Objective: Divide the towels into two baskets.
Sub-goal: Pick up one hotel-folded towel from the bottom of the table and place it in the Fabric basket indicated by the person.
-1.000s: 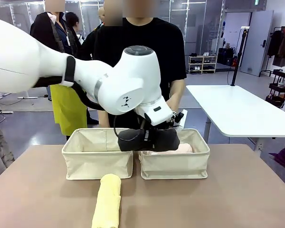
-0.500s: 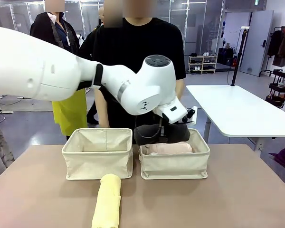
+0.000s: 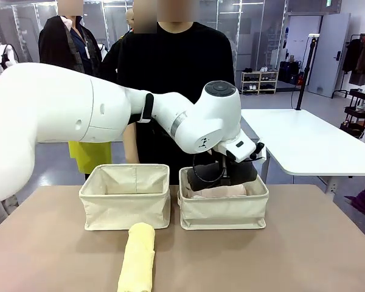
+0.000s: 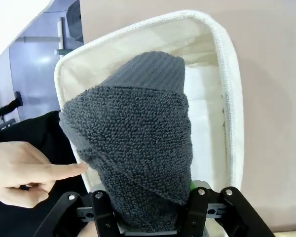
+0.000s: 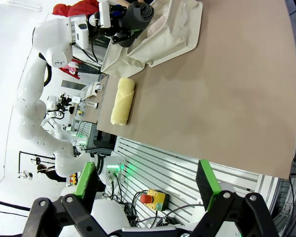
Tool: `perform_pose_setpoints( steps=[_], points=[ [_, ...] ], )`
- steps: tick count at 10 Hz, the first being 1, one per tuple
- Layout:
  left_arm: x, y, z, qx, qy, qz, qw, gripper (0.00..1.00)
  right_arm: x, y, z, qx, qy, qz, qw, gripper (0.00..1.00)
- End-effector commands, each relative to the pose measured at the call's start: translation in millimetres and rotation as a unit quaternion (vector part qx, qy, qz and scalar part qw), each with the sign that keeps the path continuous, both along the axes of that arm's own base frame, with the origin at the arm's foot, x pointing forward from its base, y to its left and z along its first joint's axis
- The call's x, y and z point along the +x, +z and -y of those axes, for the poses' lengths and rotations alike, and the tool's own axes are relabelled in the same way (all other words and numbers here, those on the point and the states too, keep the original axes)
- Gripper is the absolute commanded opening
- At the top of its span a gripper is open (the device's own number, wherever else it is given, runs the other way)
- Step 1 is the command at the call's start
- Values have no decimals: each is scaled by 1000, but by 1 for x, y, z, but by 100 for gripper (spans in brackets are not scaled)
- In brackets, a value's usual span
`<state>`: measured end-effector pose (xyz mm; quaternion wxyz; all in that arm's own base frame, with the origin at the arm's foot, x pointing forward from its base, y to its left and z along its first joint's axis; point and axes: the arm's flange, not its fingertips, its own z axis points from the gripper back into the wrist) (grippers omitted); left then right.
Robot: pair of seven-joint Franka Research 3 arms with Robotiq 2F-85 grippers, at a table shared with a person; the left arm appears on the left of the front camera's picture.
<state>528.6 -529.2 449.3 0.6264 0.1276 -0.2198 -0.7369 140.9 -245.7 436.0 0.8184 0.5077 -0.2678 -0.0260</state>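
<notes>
Left gripper clenched round dark grey towel, directly over right basket; roll's long axis along basket's length, pink towel beneath. Yellow towel lies left-front of that basket. Right gripper splayed, well apart.

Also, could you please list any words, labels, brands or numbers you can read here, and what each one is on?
None: no word, number or brand can be read.
Small black marks on the left arm's joint: too small to read.
Left basket, right basket, dark grey towel, pale yellow towel: no print visible.
</notes>
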Motion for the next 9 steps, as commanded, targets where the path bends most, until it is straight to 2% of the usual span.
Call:
perform_pose_setpoints(
  steps=[1, 4, 5, 6, 7, 8, 9],
  points=[
    [-3, 4, 3, 18, 15, 10, 1000, 59, -4, 1, -1, -2, -3, 10, 1000, 100],
    [-8, 5, -1, 26, 15, 11, 1000, 82, -4, 1, -1, -2, -3, 10, 1000, 100],
    [-10, 6, -3, 24, 14, 9, 1000, 73, -4, 1, -1, -2, -3, 10, 1000, 100],
    [-10, 7, -4, 19, 15, 6, 1000, 97, -4, 1, -1, -2, -3, 10, 1000, 100],
    [-10, 7, -7, 23, 21, 5, 999, 88, -4, 1, -1, -2, -3, 10, 1000, 100],
    [-13, 8, -13, 15, 22, 1, 1000, 100, -4, 1, -1, -2, -3, 10, 1000, 100],
    [-3, 4, 0, 13, 3, 0, 1000, 100, -4, 1, -1, -2, -3, 10, 1000, 100]
  ],
)
